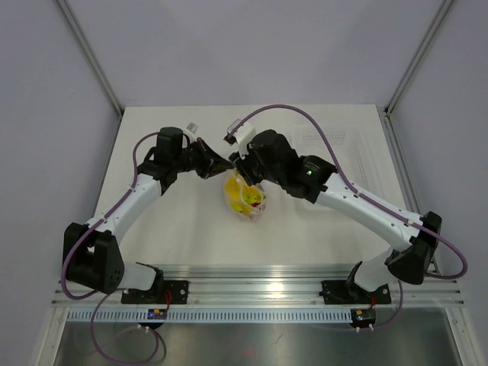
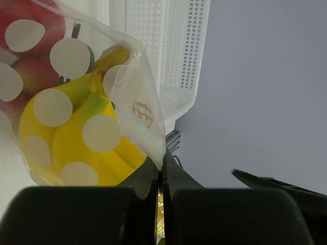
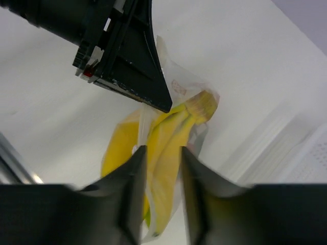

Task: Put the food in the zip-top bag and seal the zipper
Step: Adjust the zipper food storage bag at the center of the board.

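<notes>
The zip-top bag [image 1: 245, 197] hangs above the table between both arms, with the yellow bananas [image 2: 76, 143] and red fruit [image 2: 30, 66] inside it. My left gripper [image 2: 162, 171] is shut on the bag's upper edge [image 2: 148, 117], which is pinched flat between its fingers. The zipper strip cannot be made out as a separate thing. My right gripper [image 3: 162, 153] is open, one finger on each side of the bag's edge. The left gripper's tip [image 3: 153, 97] shows just above the bananas in the right wrist view.
A white perforated rigid tray [image 1: 339, 145] lies at the back right of the white table [image 1: 175, 229]. The tray [image 2: 179, 51] stands close behind the bag in the left wrist view. Grey walls enclose the table.
</notes>
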Tool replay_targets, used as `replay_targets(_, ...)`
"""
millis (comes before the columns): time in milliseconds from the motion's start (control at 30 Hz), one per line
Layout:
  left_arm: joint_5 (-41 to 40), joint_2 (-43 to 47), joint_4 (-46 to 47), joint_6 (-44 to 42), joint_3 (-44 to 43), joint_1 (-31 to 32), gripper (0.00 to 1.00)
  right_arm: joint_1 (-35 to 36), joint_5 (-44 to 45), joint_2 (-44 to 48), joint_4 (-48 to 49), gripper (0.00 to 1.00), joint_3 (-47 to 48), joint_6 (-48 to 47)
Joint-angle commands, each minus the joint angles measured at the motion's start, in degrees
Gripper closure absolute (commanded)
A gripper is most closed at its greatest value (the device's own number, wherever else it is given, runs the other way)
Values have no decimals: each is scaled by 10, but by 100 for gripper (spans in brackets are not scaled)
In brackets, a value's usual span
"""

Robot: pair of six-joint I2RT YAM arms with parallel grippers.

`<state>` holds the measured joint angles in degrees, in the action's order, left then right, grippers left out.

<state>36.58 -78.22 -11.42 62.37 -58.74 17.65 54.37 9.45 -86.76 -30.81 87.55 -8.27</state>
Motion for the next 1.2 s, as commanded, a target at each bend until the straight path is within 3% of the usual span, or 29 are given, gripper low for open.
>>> replay_targets(0, 23, 17, 34, -4, 6, 3, 100, 4, 4, 90, -27, 73, 25, 86)
replay_targets(33, 20, 20, 39, -2, 9, 3, 100, 4, -8, 101, -29, 92, 12, 117)
replay_targets(67, 17, 28, 42, 2, 15, 3, 100, 4, -17, 111, -32, 100, 0, 166)
replay_targets(333, 2, 42, 39, 6, 15, 3, 100, 32, -22, 159, -1, 100, -150, 296)
replay_targets(533, -12, 55, 38, 14, 18, 3, 100, 58, -34, 148, 21, 100, -145, 303)
replay_targets(867, -10, 60, 31, 9, 19, 3, 100, 61, 26, 116, 23, 100, -142, 290)
replay_targets(1167, 0, 70, 51, 32, 33, 4, 100, 60, 87, 13, 28, 100, -159, 280)
